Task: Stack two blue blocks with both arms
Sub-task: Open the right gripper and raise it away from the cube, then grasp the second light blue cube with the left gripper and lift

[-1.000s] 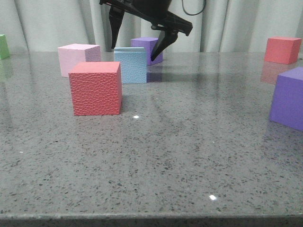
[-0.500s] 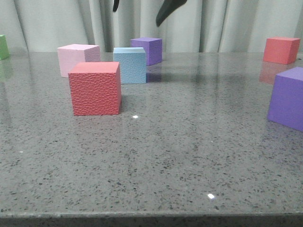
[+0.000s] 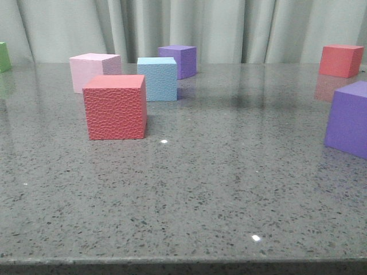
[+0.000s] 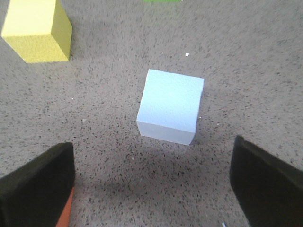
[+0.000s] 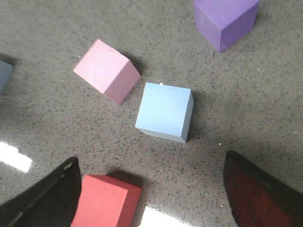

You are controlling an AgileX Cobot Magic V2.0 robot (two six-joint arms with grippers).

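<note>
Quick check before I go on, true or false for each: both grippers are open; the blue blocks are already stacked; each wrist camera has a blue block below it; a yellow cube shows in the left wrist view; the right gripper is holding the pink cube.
1. Both grippers are open. True: the left gripper and the right gripper both have their fingers spread wide, with nothing between them.
2. The blue blocks are stacked. False: the blue block under the left gripper and the blue block under the right each sit alone on the table.
3. Each wrist camera sees a blue block. True.
4. A yellow cube shows in the left wrist view. True.
5. The right gripper holds the pink cube. False: it rests on the table beside the blue block.
</note>
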